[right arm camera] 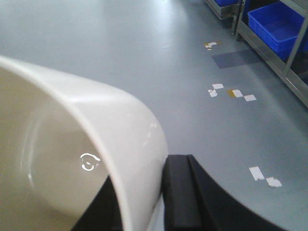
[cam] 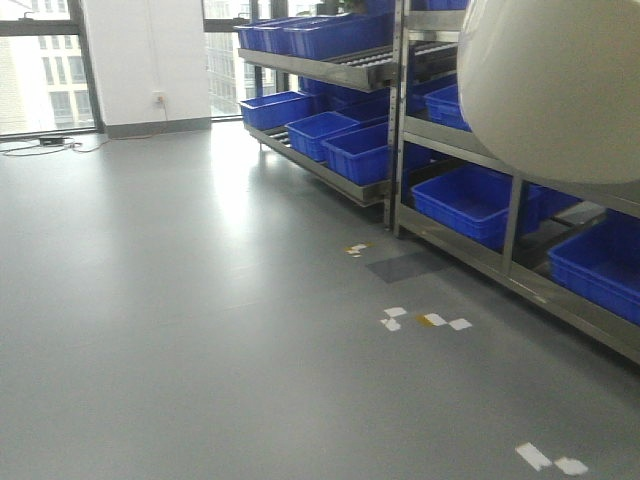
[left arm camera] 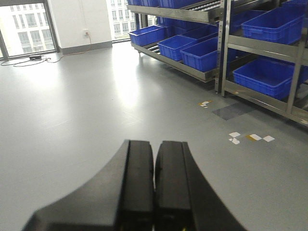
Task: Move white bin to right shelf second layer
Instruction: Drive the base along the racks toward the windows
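Beside the rack (cam: 400,120), our right pincer (right arm camera: 139,195) clamps the rim of the white bin (right arm camera: 72,144) to carry it, while our left pincer (left arm camera: 155,183) sits pressed together, empty.

My left gripper (left arm camera: 154,144) is showing two matte black fingers (left arm camera: 137,183), broad and smooth, each one flaring outward in a curve toward its base. My right gripper (right arm camera: 142,171) is showing the same plain black finish, its visible finger (right arm camera: 180,192) looking blocky with a bevelled edge.

I work in a warehouse-style storeroom: steel roller racks (cam: 399,150) loaded with blue crates (cam: 465,200), a bare grey floor (cam: 180,320) with tape marks (cam: 436,320), and big windows (cam: 40,70).
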Motion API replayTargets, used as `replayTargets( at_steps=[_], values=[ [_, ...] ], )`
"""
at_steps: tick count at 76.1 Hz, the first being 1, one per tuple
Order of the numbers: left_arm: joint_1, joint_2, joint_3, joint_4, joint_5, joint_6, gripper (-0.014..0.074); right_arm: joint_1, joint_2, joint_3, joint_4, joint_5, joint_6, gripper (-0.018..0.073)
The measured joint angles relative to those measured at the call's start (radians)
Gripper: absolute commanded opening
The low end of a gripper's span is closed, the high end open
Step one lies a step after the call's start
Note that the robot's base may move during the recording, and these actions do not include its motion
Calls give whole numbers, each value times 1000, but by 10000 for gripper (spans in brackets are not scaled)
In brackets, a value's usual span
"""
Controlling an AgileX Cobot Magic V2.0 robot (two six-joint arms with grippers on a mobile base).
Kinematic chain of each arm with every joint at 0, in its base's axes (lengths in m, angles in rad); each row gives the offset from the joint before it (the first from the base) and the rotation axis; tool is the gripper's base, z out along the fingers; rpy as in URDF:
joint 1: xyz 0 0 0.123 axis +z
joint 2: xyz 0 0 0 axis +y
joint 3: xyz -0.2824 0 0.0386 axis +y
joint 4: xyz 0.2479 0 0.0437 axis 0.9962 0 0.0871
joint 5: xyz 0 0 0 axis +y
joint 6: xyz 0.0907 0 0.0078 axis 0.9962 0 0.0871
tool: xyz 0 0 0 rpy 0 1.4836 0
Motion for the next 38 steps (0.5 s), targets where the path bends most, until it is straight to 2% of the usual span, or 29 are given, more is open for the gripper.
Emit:
replayTargets(
  at_steps=[38],
  values=[
    [0,0,0,0,0,0,85,0,0,0,0,0,0,55]
  ],
)
